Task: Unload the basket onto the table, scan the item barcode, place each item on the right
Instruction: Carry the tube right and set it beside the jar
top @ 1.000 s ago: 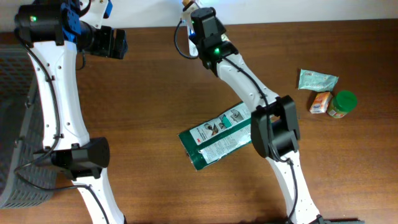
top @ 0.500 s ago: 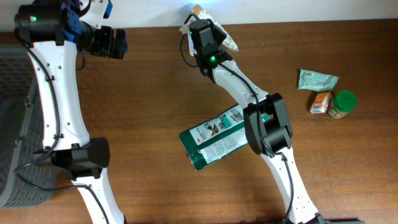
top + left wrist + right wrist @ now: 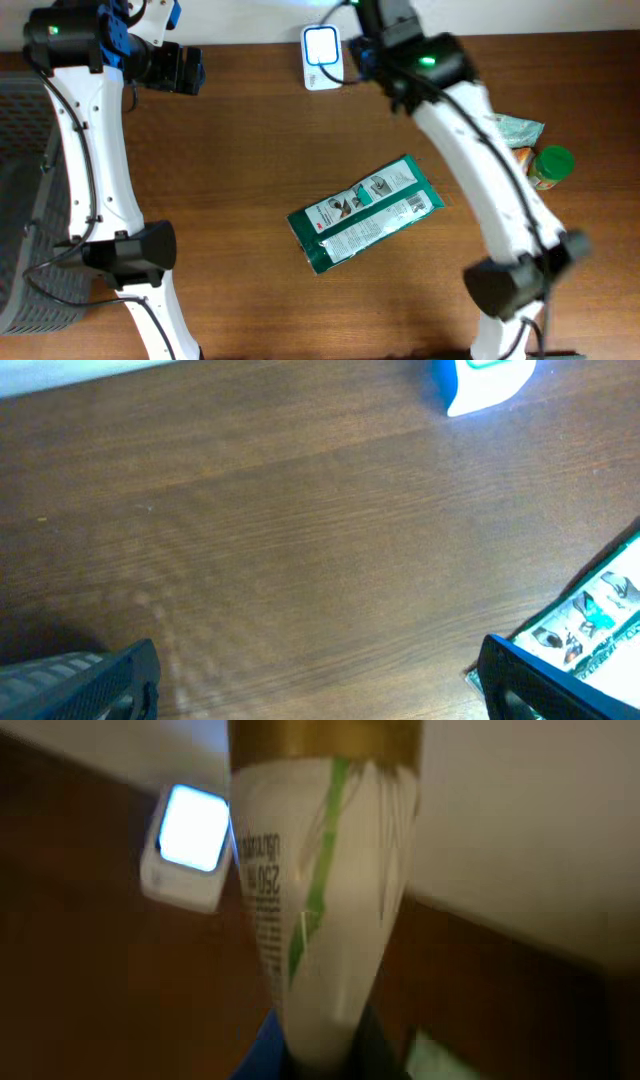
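Where the brown wood table (image 3: 240,150) meets the white wall (image 3: 520,810), a little white scanner (image 3: 321,45) glows blue. A flat green pack (image 3: 365,212) lies in the middle of the table, and a green jar (image 3: 550,167) sits off to the right side. The right gripper (image 3: 322,1045) is squeezed tight on a white tube (image 3: 320,890) with a green stripe and a gold top, held near the scanner. The left gripper (image 3: 320,680) has its fingers far apart and holds nothing.

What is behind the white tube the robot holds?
Behind the white tube, the glowing scanner shows beside it on the brown table, with a pale wall beyond. Whatever lies straight behind the tube is hidden.
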